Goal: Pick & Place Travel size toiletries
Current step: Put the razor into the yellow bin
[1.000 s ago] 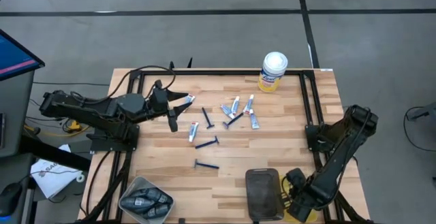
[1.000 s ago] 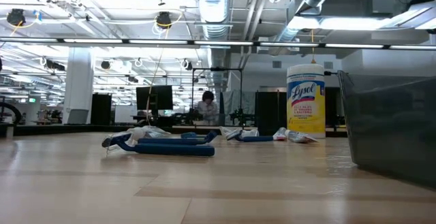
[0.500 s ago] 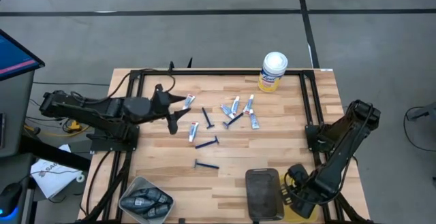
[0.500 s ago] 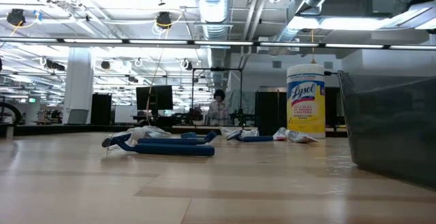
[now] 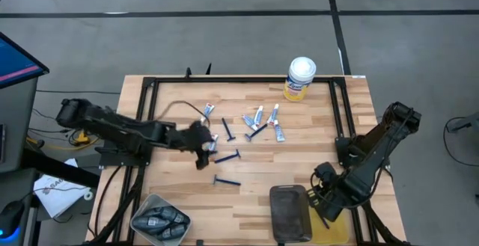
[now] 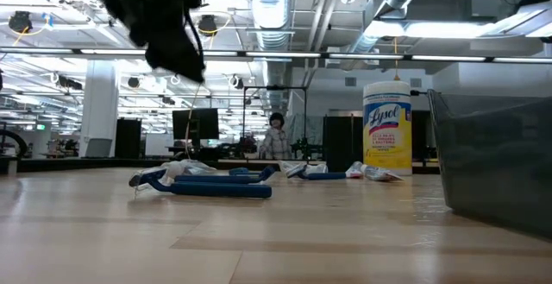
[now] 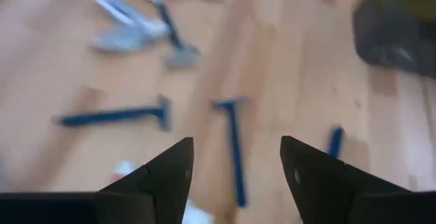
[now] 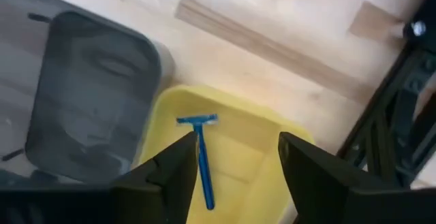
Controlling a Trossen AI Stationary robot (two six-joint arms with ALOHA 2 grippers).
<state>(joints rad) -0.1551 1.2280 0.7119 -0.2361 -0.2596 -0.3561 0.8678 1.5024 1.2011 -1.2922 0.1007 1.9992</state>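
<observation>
One blue razor (image 7: pixel 234 146) lies lengthwise ahead of the left pincer (image 7: pixel 235 173), whose jaws stand wide and empty.

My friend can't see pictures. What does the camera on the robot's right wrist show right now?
A blue razor lies in a yellow bin, seen between the open fingers of the right tool, which holds nothing. Next to the yellow bin stands an empty dark grey bin on the wooden table.
</observation>
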